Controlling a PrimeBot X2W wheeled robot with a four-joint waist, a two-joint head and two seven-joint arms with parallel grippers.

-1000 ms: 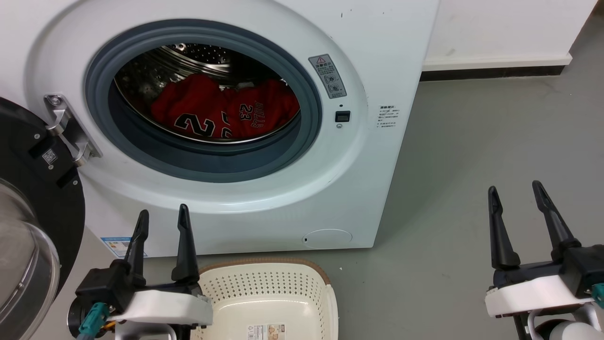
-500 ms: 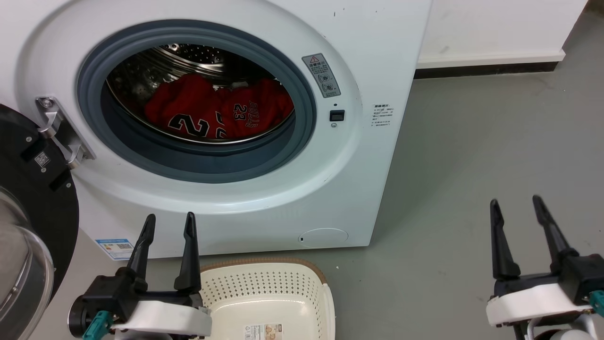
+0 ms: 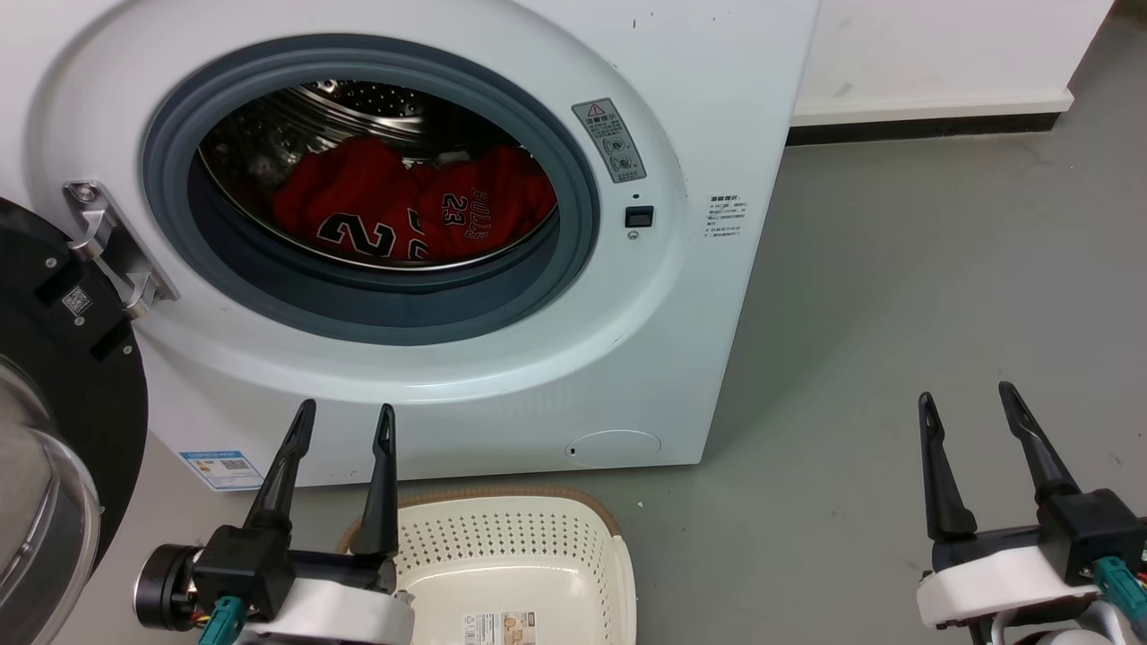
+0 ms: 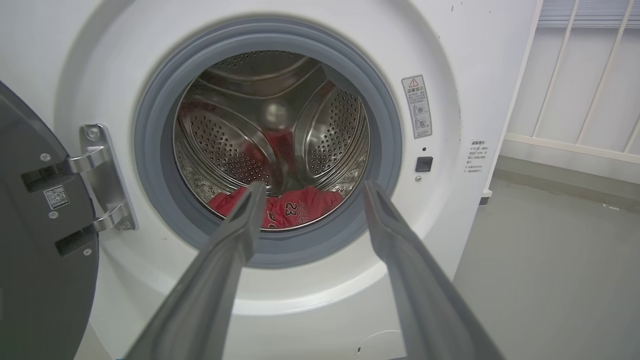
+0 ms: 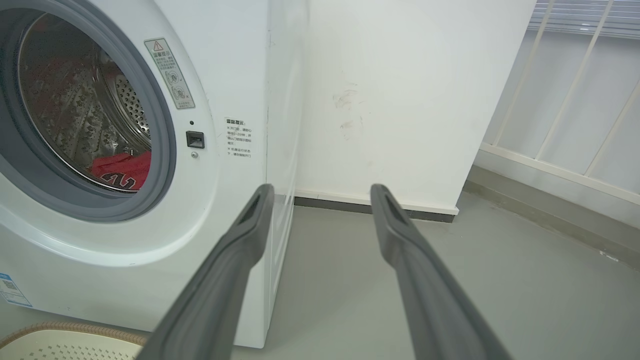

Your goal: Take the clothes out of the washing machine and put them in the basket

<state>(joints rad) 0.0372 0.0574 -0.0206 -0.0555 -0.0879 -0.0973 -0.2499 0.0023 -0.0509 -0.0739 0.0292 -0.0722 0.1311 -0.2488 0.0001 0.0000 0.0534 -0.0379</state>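
Head view has the clothes (image 3: 408, 210) heaped low in the drum (image 3: 358, 98), right at the front lip, so they should be reachable without going deep. The red pile's long axis runs side to side across the drum floor. The small "23 BULLS" print is turned sideways, reading down the view rather than across.

The door (image 3: 54, 376) is swung wide to the left, I'd guess to keep it out of the arm's path. On the floor (image 3: 896, 269), the basket (image 3: 502, 537) sits just in front of the washer (image 3: 538, 358), below the opening. All I can see in it is its label (image 3: 504, 625). Makes sense for a short drop.

The left hand (image 3: 348, 408) hovers at the basket's left edge, fingers (image 4: 235, 240) spread, holding nothing, aimed at the opening. In the left wrist view the pile lines up between them. The right hand (image 3: 964, 394) is well off to the right over bare floor, also spread and holding nothing.
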